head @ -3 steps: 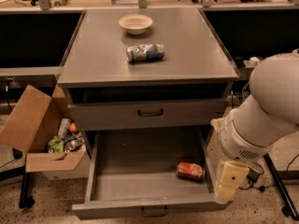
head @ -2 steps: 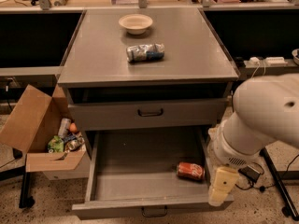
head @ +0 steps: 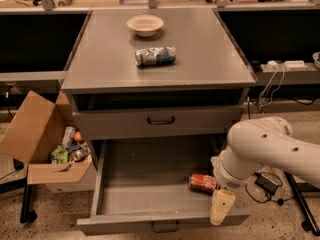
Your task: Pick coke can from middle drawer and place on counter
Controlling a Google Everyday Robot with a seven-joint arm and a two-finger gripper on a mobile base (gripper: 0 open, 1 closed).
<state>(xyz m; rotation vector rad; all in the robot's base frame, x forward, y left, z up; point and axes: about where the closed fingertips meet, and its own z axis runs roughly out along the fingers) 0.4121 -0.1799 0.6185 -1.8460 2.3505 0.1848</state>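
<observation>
The coke can, red with white lettering, lies on its side on the floor of the open middle drawer, near the drawer's right wall. My gripper, a pale cream part at the end of the white arm, hangs over the drawer's front right corner, just right of and in front of the can. The arm's wrist hides the can's right end. The counter is the grey top of the cabinet, above the drawer.
A silver-and-blue can lies on its side on the counter, with a pale bowl behind it. A shut drawer front with a black handle sits above the open drawer. An open cardboard box of litter stands at the left. Cables lie on the floor at the right.
The arm has swung left and lower, bringing the gripper closer to the coke can at the drawer's front right corner. The can has not moved.
</observation>
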